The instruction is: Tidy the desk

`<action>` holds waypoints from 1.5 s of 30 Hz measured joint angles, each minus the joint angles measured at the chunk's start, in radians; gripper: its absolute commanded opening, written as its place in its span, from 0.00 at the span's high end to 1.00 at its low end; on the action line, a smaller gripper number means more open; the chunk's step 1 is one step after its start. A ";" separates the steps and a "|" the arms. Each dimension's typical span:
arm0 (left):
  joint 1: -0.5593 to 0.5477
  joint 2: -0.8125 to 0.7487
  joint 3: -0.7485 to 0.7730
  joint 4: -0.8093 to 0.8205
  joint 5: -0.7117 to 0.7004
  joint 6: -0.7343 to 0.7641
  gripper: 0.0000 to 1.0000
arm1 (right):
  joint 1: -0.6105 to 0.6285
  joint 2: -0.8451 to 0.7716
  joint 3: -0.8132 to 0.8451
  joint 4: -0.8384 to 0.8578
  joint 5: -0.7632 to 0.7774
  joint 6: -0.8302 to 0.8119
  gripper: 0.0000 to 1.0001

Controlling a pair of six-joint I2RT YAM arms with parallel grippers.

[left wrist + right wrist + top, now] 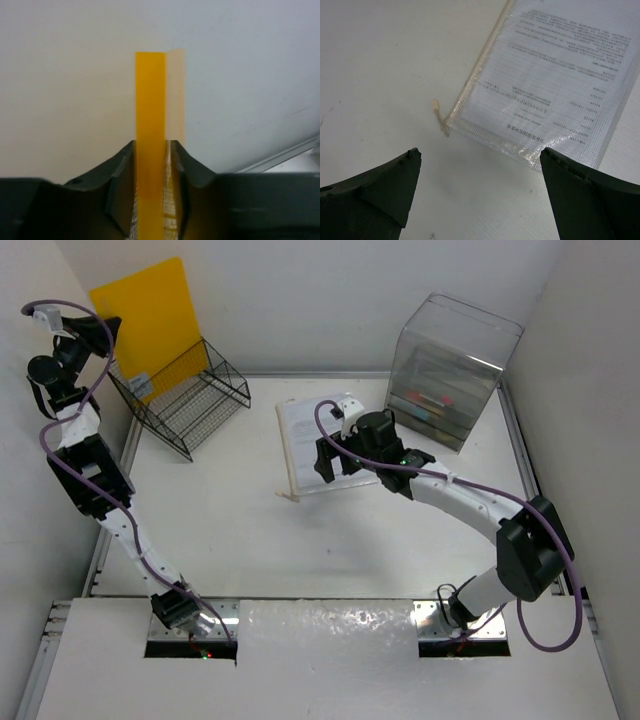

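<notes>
Partway: yellow folder (150,315) stands at the wire rack (190,400), flanked by the left gripper (152,145), grip impossible to tell; 1 clear document pouch (555,85) lies unfiled on the desk (250,530) under the wide-open right gripper (479,151).

The desk (300,540) is smooth, matt white, edged with silver metal rails. At ten o'clock stand a black metal wire rack (185,400) and a smooth yellow plastic sheet (145,315). At one o'clock is a glossy clear plastic drawer box (450,370). At twelve lies a shiny mesh-textured clear pouch (555,85) over printed paper.
</notes>
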 measured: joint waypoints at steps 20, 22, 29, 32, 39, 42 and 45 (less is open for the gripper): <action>0.005 -0.001 -0.013 0.204 -0.058 -0.146 1.00 | 0.000 -0.010 -0.006 0.002 -0.007 0.000 0.01; 0.005 -0.001 -0.058 0.216 -0.055 -0.132 1.00 | 0.000 -0.010 -0.006 0.002 -0.007 0.000 0.01; 0.005 -0.017 -0.142 0.204 -0.054 -0.047 0.93 | 0.000 -0.010 -0.006 0.002 -0.007 0.004 0.01; 0.005 -0.024 -0.141 0.180 -0.046 -0.018 0.50 | 0.000 -0.010 -0.006 0.002 -0.007 0.008 0.01; 0.007 -0.030 -0.141 0.082 0.001 0.012 0.15 | 0.000 -0.010 -0.006 0.002 -0.008 0.017 0.01; 0.012 -0.030 -0.141 0.069 0.000 0.005 0.16 | 0.000 -0.010 -0.006 0.002 -0.008 0.018 0.01; 0.024 -0.030 -0.137 0.070 -0.016 -0.021 0.49 | 0.000 -0.010 -0.005 0.002 -0.008 0.018 0.01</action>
